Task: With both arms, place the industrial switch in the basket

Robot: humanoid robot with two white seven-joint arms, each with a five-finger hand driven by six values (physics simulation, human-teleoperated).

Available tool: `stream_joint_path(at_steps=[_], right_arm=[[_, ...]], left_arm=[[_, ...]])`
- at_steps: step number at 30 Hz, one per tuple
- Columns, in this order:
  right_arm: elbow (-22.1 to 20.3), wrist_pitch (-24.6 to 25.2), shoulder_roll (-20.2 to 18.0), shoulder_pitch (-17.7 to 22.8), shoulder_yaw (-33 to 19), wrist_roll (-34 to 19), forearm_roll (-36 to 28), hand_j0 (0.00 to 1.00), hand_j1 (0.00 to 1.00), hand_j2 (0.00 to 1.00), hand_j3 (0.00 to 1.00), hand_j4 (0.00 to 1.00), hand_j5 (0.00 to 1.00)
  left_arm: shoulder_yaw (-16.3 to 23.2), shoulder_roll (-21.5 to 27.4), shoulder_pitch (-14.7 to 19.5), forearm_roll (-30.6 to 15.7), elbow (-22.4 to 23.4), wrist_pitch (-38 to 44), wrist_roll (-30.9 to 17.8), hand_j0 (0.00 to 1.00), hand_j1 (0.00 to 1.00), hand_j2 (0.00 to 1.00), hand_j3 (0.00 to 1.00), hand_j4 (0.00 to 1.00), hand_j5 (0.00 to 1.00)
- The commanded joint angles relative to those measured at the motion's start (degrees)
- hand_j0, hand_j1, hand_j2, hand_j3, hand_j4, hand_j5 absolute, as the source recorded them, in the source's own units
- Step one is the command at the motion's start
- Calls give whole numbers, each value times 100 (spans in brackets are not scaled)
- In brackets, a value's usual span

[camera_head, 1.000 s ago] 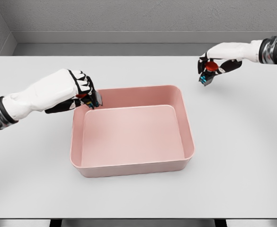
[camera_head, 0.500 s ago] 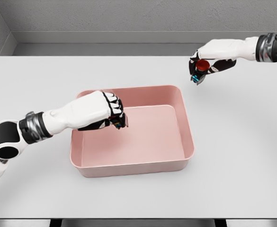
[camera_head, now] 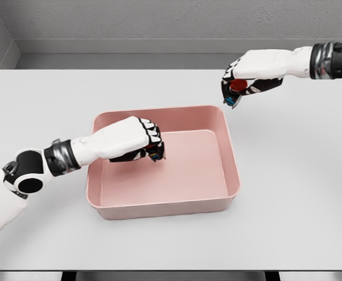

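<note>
Head view
Table [camera_head: 287, 193]: a pale grey top fills most of the picture, with a grey wall behind its far edge at 12 o'clock.
Basket [camera_head: 232, 175]: a shallow pink tray with rounded corners stands on the table just below and left of the picture's middle; its floor shows bare toward 5 o'clock.
Left hand [camera_head: 137, 140]: its arm comes in from 8 o'clock and reaches across the basket's left rim; the hand hangs over the basket's upper left part, fingers curled tight around a small dark piece.
Left switch part [camera_head: 155, 154]: a small dark item with a touch of blue and red peeks from under the left fingers, inside the basket's outline; whether it touches the floor cannot be told.
Right hand [camera_head: 245, 79]: its arm enters from 2 o'clock; the hand is above the table just outside the basket's far right corner, at about 1 o'clock from the basket's centre, fingers closed around a switch.
Industrial switch [camera_head: 235, 88]: a dark body with a red round button and a blue end, gripped in the right hand, tilted down, clear of the table and not over the basket.
Hands: well apart, the basket's far rim lying between them.
</note>
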State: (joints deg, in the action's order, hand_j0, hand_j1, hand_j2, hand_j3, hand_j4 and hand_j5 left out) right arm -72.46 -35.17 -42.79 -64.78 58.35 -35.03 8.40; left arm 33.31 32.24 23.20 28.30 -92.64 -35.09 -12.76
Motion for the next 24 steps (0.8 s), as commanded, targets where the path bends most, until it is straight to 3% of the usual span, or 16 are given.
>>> stream_joint_path(at_steps=[1,4,6,20,22,24], right_arm=[[-181,17,-63,17,-7,3,-32,50,50,50,50,50,50],[-287,17,-89,26,1,3,-128,50,50,50,50,50,50],[-445,17,-151,35,-7,3,-198,50,50,50,50,50,50],[-919,17,-318,53,37,3,-602,50,50,50,50,50,50],[-990,17,-380,53,45,3,-673,50,50,50,50,50,50],[-999,17,-380,53,54,3,-691,50,50,50,50,50,50]], left_arm=[[9,-25,0,-53,-17,9,-7,60,60,60,60,60,60],[0,-25,9,-53,-43,9,28,83,83,83,83,83,83],[0,-16,35,-53,-43,9,37,91,91,91,91,91,91],[0,-16,88,-70,-149,9,54,92,92,92,92,92,92],[-61,177,79,-149,-359,9,54,92,92,92,92,92,92],[-88,581,237,-158,-650,9,63,100,100,100,100,100,100]])
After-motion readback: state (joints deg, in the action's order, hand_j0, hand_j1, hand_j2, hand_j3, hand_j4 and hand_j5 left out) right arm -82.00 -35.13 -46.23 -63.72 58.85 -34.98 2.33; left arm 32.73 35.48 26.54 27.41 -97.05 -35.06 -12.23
